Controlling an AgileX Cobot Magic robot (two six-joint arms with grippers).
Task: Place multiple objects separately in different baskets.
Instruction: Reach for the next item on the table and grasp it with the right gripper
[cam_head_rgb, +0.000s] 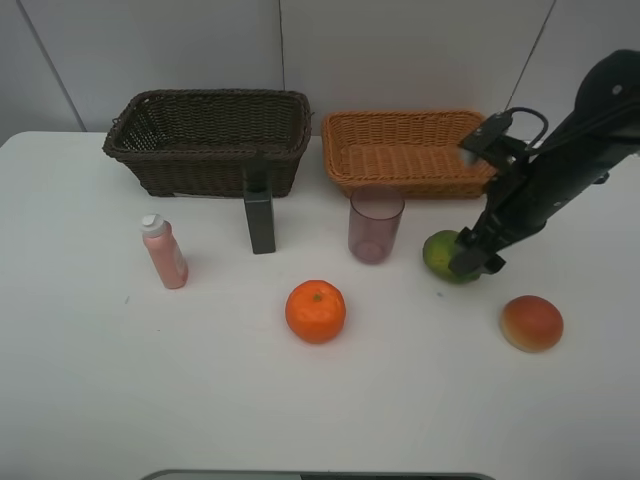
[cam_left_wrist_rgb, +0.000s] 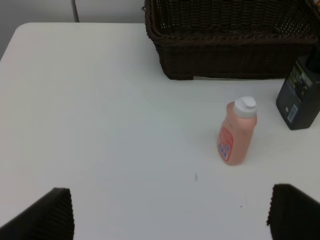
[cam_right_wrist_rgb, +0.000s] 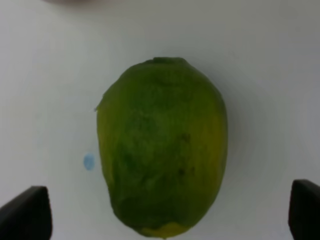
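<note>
Straddling the green fruit (cam_right_wrist_rgb: 162, 145), right end effector (cam_right_wrist_rgb: 165, 214) clears both sides.

Two baskets sit side by side at the far side of the white table (cam_head_rgb: 100, 390): the dark brown basket (cam_head_rgb: 200, 176) on the left, the orange-tan basket (cam_head_rgb: 400, 180) on the right. Nearer, from left to right, stand the pink bottle (cam_head_rgb: 165, 253), the dark bottle (cam_head_rgb: 260, 220) and the translucent cup (cam_head_rgb: 375, 226). The right gripper (cam_head_rgb: 471, 260) is down at the green fruit (cam_head_rgb: 438, 253), just right of the cup. The orange (cam_head_rgb: 315, 311) lies nearer, the red-orange fruit (cam_head_rgb: 531, 323) to the right.
</note>
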